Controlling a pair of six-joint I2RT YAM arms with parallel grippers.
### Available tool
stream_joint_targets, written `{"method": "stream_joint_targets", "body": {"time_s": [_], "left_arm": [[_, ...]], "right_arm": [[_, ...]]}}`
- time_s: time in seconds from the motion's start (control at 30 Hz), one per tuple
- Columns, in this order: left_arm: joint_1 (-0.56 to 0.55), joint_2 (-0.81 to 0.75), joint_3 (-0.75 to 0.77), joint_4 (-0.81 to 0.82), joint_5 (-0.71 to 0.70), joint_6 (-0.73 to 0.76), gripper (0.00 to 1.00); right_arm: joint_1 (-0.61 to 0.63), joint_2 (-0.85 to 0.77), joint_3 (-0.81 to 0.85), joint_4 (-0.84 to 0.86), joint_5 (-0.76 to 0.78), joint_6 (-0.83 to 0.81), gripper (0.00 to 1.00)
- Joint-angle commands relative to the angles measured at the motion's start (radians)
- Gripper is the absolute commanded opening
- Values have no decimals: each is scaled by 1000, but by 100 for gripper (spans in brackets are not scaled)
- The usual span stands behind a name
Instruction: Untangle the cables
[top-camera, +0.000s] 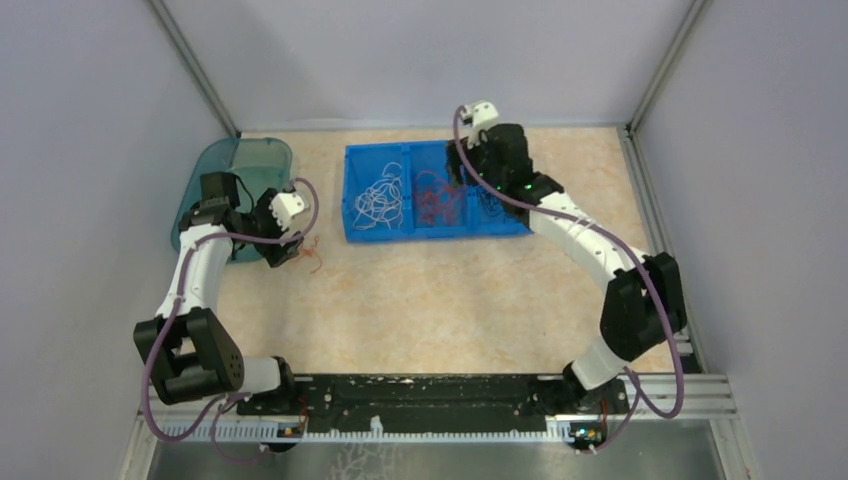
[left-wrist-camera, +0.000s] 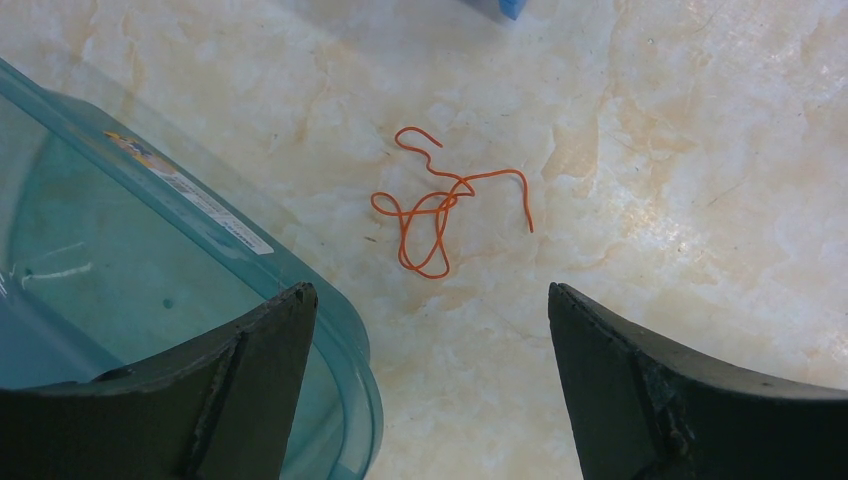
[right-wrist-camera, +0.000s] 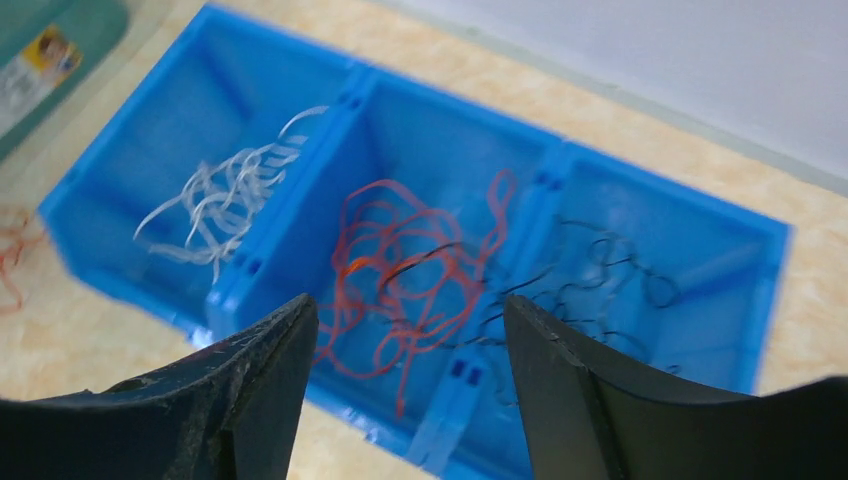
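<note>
Your counter carries a blue bin at its far side, split into three compartments, evidently one per colour. To the bin's left sits a teal tub. Your right tool hangs over the bin's middle and right compartments, jaws apart with nothing between them. Your left tool hovers above the counter between bin and tub, jaws wide apart and empty, and it seems lined up for a pick.

The cables are mostly sorted. The white cables lie in the bin's left compartment, the red cables in the middle and the black cables in the right. One black strand strays over the red heap, so that compartment isn't quite clean.

A single orange cable lies loose on the counter left of the bin, near the tub's rim, looped over itself. I judge it the one piece left outside, bound for the middle compartment.
</note>
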Motion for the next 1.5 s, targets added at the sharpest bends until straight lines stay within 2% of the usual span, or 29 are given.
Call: {"method": "stream_joint_targets", "body": {"time_s": [0.0, 0.17, 0.27, 0.37, 0.57, 0.7, 0.8, 0.9, 1.3, 1.33, 1.47], "left_arm": [[8, -10, 25, -30, 26, 23, 91], [9, -15, 23, -36, 27, 33, 91], [10, -16, 25, -38, 29, 30, 91], [9, -16, 25, -39, 29, 34, 91], [11, -16, 30, -40, 33, 37, 91], [11, -19, 31, -41, 31, 38, 91], [11, -21, 31, -40, 33, 38, 91], [11, -19, 29, -40, 36, 40, 91], [10, -1, 12, -31, 38, 42, 90], [10, 2, 12, -31, 42, 40, 90], [11, 15, 8, -40, 55, 51, 91]], "right_arm": [[95, -16, -68, 113, 42, -73, 71], [185, 33, -52, 138, 257, -143, 75], [208, 106, -16, 119, 392, -187, 72], [208, 167, 0, 115, 447, -208, 60], [179, 183, 6, 139, 433, -185, 39], [130, 148, 4, 138, 399, -148, 19], [85, 113, -15, 144, 384, -121, 9], [42, 101, -29, 138, 368, -107, 5], [-75, 214, -106, 144, 260, 14, 3], [-75, 234, -105, 144, 253, 17, 4], [-80, 278, -100, 143, 242, 38, 21]]}}
